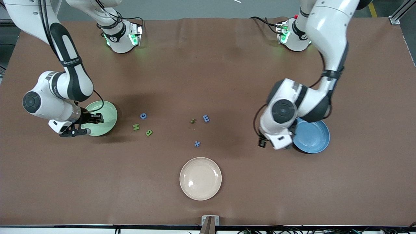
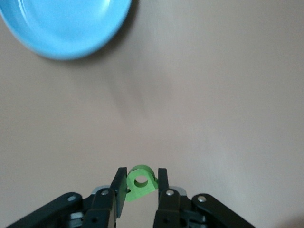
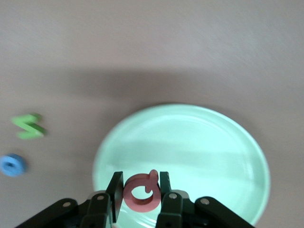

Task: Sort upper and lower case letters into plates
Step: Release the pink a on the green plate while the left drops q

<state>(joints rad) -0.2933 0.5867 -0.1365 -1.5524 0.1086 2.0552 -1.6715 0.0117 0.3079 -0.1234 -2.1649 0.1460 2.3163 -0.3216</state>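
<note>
Right pincer (image 3: 138,194) hangs over the mint plate (image 1: 107,113) at the right arm's end of the surface (image 1: 227,65), clenched on a pink letter (image 3: 140,191) shaped like a Q. Loose letters lie mid-surface. Blue G (image 1: 143,115) sits at about 3 o'clock of the mint plate, green N (image 1: 136,127) just at 7 o'clock of the G, green B (image 1: 149,132) at 4 o'clock of the N. Toward the middle a small green letter (image 1: 193,121), shape not readable, has a blue letter (image 1: 206,118) like an m or E just beside it toward the left arm's end. Blue x (image 1: 197,143) lies nearer the front camera than those two. Cream plate (image 1: 200,178) sits at 6 o'clock of the x, nothing in it. Left pincer (image 2: 141,187) hangs over bare surface just beside the blue plate (image 1: 313,138), grasping a green letter (image 2: 140,183) with a round hole. Blue plate sits at the left arm's end, partly under the arm.
</note>
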